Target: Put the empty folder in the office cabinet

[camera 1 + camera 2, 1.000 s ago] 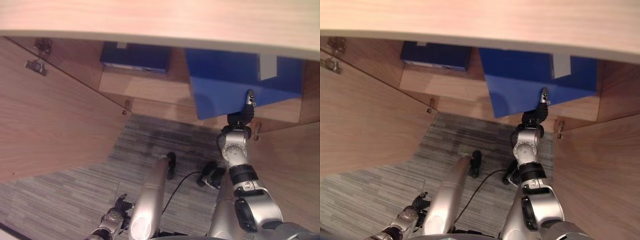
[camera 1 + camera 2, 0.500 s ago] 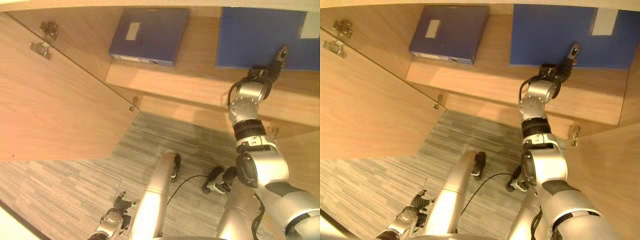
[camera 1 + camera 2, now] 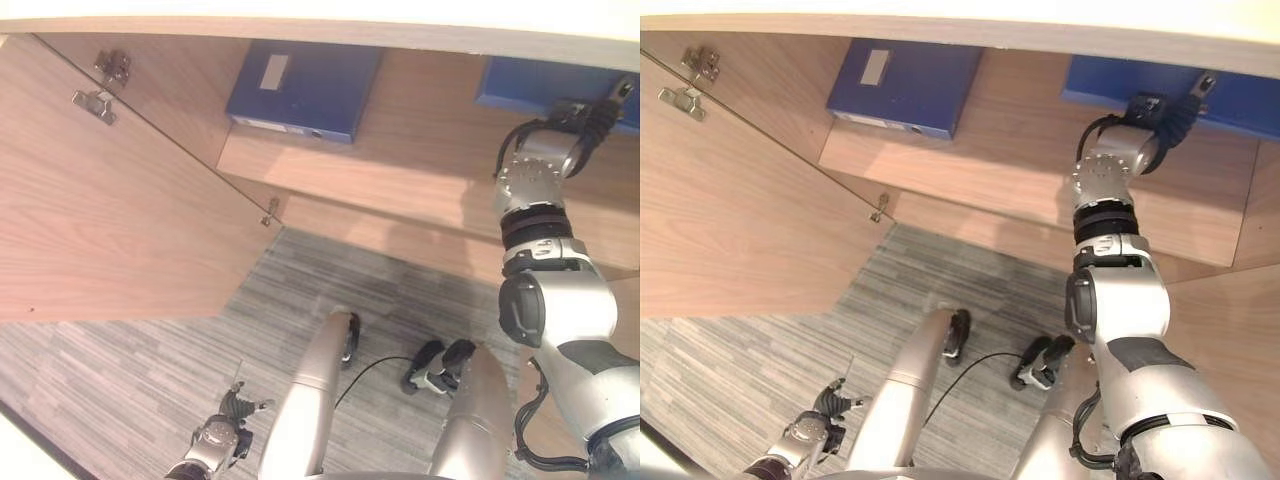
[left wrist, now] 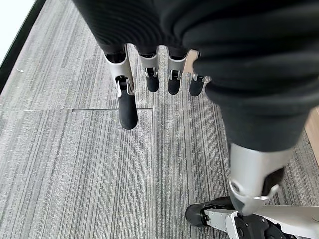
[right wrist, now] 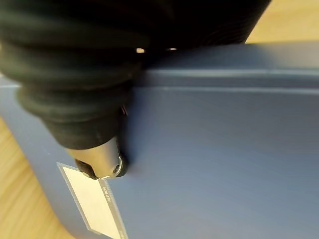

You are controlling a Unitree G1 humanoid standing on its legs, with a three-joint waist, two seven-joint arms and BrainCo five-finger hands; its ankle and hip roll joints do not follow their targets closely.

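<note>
- The blue folder (image 3: 1240,95) lies flat on the cabinet shelf (image 3: 1020,150), at its right end, well apart from a 2nd, darker binder (image 3: 905,85) at the left end.
- The right hand (image 3: 1160,110) grips the folder's front edge; a thumb tip (image 5: 102,167) presses beside the white label (image 5: 92,201). I cannot tell whether its other fingers curl or lie flat.
- The left hand (image 4: 149,74) hangs relaxed over the grey carpet (image 4: 75,164), holding nothing.
- To finish well, I would push the folder level and straight toward the back, pressing lightly so it slides without skewing, and keep the wrist clear of the open cabinet door (image 3: 110,220).
</note>
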